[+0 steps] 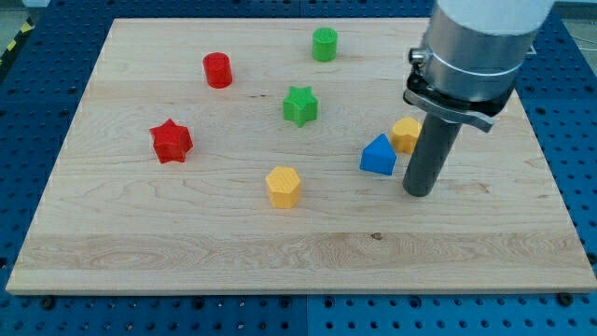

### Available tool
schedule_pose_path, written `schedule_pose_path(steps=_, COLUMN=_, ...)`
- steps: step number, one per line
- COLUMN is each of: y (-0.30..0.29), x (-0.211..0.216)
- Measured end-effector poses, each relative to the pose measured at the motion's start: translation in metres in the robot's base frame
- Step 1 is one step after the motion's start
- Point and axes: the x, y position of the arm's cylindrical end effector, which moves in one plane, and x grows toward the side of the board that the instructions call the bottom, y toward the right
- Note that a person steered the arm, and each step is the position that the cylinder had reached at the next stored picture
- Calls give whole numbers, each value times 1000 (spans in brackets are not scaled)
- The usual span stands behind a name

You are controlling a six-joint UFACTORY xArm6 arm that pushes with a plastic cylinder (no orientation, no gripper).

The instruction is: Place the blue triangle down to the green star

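The blue triangle (pixel 378 156) lies on the wooden board, right of centre. The green star (pixel 300 105) lies up and to the left of it, well apart. My tip (pixel 420 191) rests on the board just right of the blue triangle and slightly lower, with a small gap between them. A yellow block (pixel 405 134) sits right behind the blue triangle, touching or nearly touching it, partly hidden by the rod.
A green cylinder (pixel 325 44) is near the view's top. A red cylinder (pixel 217 70) and a red star (pixel 171 141) are at the left. A yellow hexagon (pixel 283 186) lies below the green star. The board (pixel 187 243) sits on a blue perforated table.
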Motion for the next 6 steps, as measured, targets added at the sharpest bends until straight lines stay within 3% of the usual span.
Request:
schedule_pose_path(steps=1, y=-18, x=-28)
schedule_pose_path(steps=4, y=-144, x=-29)
schedule_pose_path(steps=5, y=-149, x=-29)
schedule_pose_path(steps=6, y=-116, x=-21)
